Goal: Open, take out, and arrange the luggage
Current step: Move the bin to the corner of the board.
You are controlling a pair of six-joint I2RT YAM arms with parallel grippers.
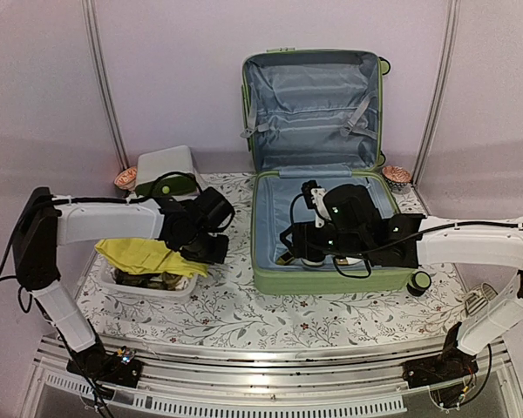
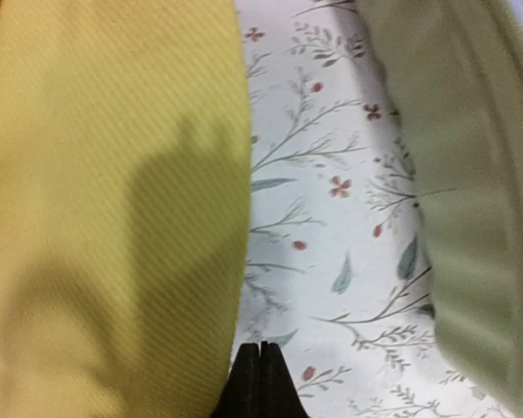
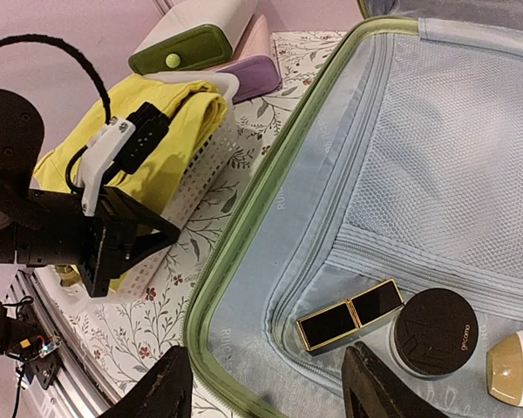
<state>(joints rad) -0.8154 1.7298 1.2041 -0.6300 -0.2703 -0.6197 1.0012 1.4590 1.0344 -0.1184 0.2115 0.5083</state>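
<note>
Your luggage (image 1: 331,280) lies open at the back right of the table (image 1: 244,318). Its base is flat on the cloth and its lid stands upright against the wall behind. Treat it as a rigid, bulky shell. It looks too heavy and wide for one claw to lift, and the ribbed plastic will likely slip. If you need to shift it, take the raised green rim or push on a wall. Don't pinch the soft grey-blue lining, which would only bunch.

Your right arm reaches in from the right, stretched low across the base, with the wrist bent down into the compartment. Your left arm stretches from the left over the basket (image 1: 152,291), and its wrist sits between the basket and the luggage's left wall.

The right claw (image 3: 270,392) is spread wide with nothing between its fingers, hovering above the near-left corner of the lining. The left claw (image 2: 260,383) is pressed together on nothing, above bare table between the yellow cloth (image 2: 113,209) and the shell.

What lies inside is small and hard: a round black compact (image 3: 436,331), a black-and-gold case (image 3: 349,315) just beside it, and a cream piece (image 3: 514,366) cut off by the frame edge. They are likely light and slick, so grip the case across its narrow sides.
</note>
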